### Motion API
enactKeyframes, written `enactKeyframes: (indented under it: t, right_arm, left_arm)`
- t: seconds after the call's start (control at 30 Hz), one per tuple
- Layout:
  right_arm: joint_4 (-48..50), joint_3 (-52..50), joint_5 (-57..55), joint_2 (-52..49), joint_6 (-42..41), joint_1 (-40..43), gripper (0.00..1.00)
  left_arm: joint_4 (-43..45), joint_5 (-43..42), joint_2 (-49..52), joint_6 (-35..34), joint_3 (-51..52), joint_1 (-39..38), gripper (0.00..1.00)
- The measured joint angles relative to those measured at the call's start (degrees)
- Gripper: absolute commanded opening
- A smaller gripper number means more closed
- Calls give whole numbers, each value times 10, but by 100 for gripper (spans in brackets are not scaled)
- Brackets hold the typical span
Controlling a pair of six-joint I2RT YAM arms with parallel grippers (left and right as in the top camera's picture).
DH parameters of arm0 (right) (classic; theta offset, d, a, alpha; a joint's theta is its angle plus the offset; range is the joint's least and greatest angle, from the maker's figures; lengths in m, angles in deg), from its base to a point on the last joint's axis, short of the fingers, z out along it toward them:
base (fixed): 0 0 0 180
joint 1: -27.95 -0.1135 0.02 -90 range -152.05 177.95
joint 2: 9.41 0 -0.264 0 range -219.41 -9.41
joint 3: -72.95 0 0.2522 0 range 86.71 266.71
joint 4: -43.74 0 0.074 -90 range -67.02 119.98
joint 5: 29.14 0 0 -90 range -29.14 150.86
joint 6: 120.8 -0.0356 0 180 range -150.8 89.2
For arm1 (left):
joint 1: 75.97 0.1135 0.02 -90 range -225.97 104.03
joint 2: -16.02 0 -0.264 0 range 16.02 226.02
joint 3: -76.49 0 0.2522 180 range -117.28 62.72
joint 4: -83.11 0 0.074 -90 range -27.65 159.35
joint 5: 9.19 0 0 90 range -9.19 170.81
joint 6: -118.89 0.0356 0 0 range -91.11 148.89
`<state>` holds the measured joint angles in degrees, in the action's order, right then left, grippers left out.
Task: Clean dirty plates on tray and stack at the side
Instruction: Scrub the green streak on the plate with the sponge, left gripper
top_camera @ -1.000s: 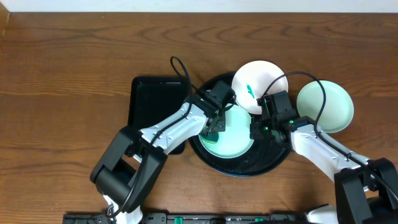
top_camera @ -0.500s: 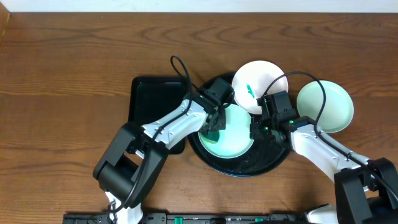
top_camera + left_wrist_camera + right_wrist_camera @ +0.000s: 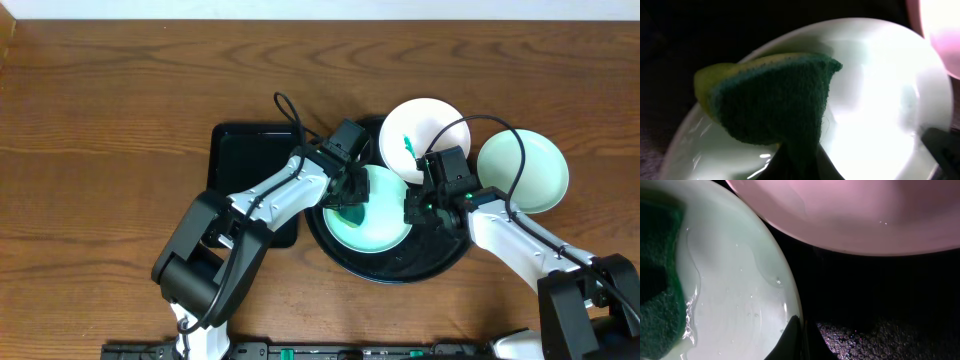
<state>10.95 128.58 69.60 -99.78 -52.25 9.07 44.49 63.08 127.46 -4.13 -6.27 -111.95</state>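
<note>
A pale mint-green plate lies wet in the round black tray. My left gripper is shut on a yellow and green sponge and presses it onto the left half of that plate. My right gripper is shut on the same plate's right rim, its fingertips pinching the edge. A white plate with a green smear rests on the tray's far rim. It looks pinkish in the right wrist view. A second mint-green plate sits on the table to the right of the tray.
A smaller rectangular black tray lies left of the round tray, under my left arm. Brown wooden table stretches to the left and far side. The round tray's speckled floor shows beside the right fingers.
My left gripper has slid the sponge a little right across the mint-green plate. The white plate has shifted slightly right. The right gripper has kept its hold.
</note>
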Motion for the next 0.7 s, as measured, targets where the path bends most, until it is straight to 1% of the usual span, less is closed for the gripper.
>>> enactKeyframes:
  t: [0.23,0.33,0.43,0.57,0.7]
  right_arm:
    - [0,0,0,0,0,0,1]
    - [0,0,0,0,0,0,1]
    - [0,0,0,0,0,0,1]
    - [0,0,0,0,0,0,1]
    - [0,0,2,0,0,0,1]
  left_arm:
    - [14,-51,-10,0,8,-1,8]
    - [12,-78,-38,0,19,-6,7]
    - [10,-89,-91,0,22,-9,8]
    - [-11,-67,-169,0,21,-8,7]
    - [-50,-13,-199,0,21,-8,8]
